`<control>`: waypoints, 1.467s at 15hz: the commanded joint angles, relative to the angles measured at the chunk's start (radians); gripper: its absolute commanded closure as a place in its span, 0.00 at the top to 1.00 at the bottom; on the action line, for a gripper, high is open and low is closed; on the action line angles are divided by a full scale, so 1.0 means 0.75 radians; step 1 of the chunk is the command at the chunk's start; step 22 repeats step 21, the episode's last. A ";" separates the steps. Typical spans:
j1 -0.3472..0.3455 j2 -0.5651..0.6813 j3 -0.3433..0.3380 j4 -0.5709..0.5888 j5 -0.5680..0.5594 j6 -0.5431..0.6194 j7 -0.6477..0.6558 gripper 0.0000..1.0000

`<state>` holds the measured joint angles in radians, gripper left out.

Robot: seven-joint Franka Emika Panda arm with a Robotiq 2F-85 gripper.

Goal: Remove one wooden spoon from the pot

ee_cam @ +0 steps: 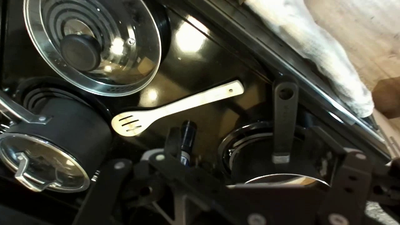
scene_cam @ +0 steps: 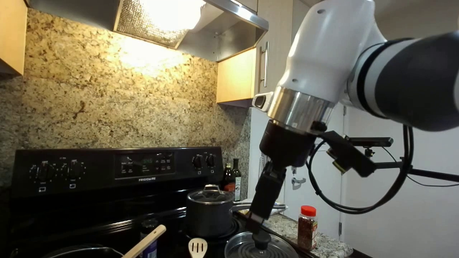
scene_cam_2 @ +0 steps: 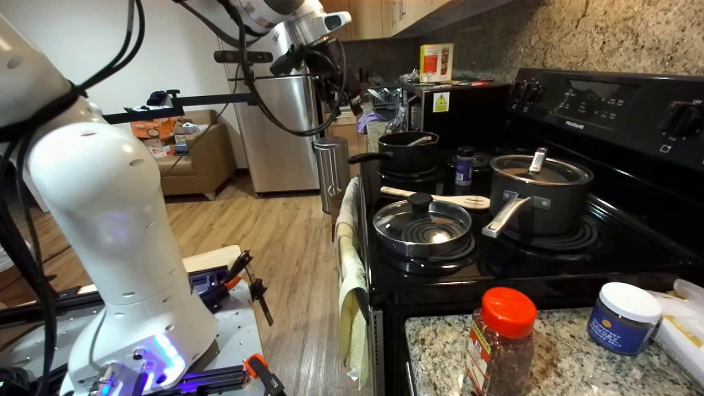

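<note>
The pale wooden spoon (ee_cam: 184,103), with a slotted oval head, lies flat on the black stove top. It also shows in both exterior views (scene_cam: 198,247) (scene_cam_2: 459,200). The dark pot (scene_cam_2: 404,157) stands on a far burner with its black handle toward the stove's front edge. It is partly in view in an exterior view (scene_cam: 84,252) and the wrist view (ee_cam: 256,162). Another wooden utensil (scene_cam: 145,242) with a tan handle leans in it. My gripper (ee_cam: 250,139) is open and empty, its fingers apart with the pot beyond them. It hangs in the air in both exterior views (scene_cam: 256,227) (scene_cam_2: 353,104).
A grey pot with a knobbed lid (scene_cam_2: 542,201) and a loose glass lid sit on nearer burners. A blue-labelled spice jar (scene_cam_2: 464,166) stands between the pots. A red-capped jar (scene_cam_2: 503,344) stands on the counter. The range hood (scene_cam: 238,37) hangs above.
</note>
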<state>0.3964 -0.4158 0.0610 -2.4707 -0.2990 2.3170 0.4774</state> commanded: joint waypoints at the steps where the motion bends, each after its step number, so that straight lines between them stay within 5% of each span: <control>1: -0.067 -0.095 0.024 0.053 0.270 -0.200 -0.320 1.00; 10: -0.238 -0.082 0.013 0.310 0.508 -0.737 -0.505 1.00; 22: -0.309 -0.081 0.039 0.326 0.522 -0.835 -0.491 1.00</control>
